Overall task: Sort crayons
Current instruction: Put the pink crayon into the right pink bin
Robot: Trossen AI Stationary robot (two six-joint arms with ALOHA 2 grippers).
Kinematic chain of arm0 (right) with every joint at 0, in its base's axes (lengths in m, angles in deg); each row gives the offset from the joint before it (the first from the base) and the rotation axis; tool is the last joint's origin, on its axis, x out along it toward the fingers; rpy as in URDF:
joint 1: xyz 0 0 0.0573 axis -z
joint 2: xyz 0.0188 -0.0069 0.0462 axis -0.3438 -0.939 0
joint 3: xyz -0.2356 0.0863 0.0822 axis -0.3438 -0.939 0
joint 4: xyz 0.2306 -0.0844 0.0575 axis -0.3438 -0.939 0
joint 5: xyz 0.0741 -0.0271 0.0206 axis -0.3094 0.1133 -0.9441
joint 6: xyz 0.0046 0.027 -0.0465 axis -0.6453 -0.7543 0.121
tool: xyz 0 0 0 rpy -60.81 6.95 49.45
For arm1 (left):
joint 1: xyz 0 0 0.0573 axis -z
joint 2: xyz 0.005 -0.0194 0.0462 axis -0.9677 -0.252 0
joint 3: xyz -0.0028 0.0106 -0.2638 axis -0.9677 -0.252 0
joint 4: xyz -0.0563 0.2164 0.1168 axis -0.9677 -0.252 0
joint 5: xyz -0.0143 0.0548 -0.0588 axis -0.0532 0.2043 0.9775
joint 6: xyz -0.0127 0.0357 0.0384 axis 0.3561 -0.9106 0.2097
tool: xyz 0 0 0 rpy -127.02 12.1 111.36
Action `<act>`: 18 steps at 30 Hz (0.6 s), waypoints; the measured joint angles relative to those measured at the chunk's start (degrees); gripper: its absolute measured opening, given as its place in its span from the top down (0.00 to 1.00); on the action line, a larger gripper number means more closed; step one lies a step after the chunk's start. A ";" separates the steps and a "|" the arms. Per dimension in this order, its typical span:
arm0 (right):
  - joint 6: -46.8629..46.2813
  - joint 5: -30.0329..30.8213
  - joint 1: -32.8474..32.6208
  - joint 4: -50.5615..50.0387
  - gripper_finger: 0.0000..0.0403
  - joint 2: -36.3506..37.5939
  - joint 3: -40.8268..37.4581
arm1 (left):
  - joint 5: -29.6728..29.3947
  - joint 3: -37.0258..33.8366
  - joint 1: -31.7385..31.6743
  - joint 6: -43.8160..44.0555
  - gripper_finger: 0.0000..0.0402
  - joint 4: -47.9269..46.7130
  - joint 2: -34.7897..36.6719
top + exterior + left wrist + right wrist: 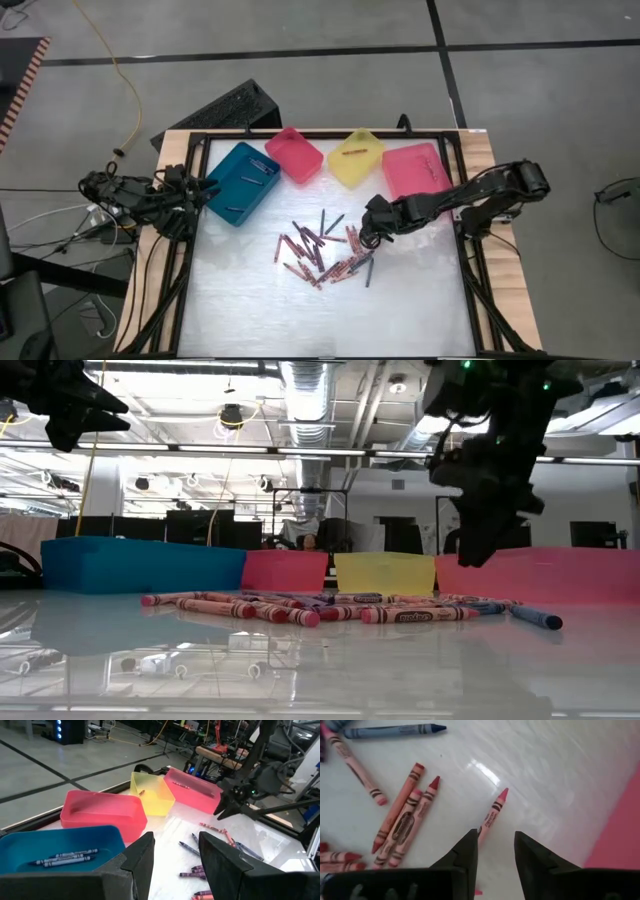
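Right gripper [492, 852], fingers parted and empty, hovers over a pink crayon [491, 816] mid-table: light, stiff, roll-prone; best pinched mid-shaft.

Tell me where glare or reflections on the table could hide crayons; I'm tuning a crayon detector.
Low view: the glossy white tabletop mirrors the ceiling lights and bins, and the right gripper is a dark silhouette against them. Right wrist view: a bright glare streak lies beside a short pink wax crayon. High view: the table looks washed out around the pile of red and blue crayons.
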State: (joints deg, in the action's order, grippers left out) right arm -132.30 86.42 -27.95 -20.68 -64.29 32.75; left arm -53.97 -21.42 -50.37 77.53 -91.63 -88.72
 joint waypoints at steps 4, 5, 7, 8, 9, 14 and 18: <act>0.97 -0.09 0.92 2.08 0.65 -1.86 -0.31 | -0.02 0.00 0.00 -0.02 0.64 0.00 0.00; 1.57 -0.09 0.96 2.70 0.64 -2.32 -0.31 | -0.02 0.00 -0.01 -0.02 0.64 0.00 -0.01; 2.44 -0.08 0.98 3.15 0.61 -3.27 -0.31 | -0.02 0.00 -0.02 -0.02 0.64 0.00 -0.01; 2.45 -0.07 1.19 3.14 0.60 -3.76 -0.31 | -0.02 0.00 0.00 -0.02 0.64 0.00 -0.01; 2.33 -0.10 1.31 3.11 0.58 -4.19 -0.31 | -0.02 0.00 -0.02 -0.02 0.64 -0.02 -0.02; 1.05 -0.11 2.47 3.58 0.55 -6.05 -0.31 | -0.02 0.00 -0.02 -0.02 0.64 0.01 -0.02; 1.08 -0.56 3.17 4.37 0.54 -7.90 -0.31 | -0.02 0.00 -0.01 -0.02 0.64 0.02 -0.01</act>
State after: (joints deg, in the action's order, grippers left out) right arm -131.22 85.86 -24.78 -16.31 -72.18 32.44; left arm -53.99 -21.42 -50.38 77.51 -91.62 -88.73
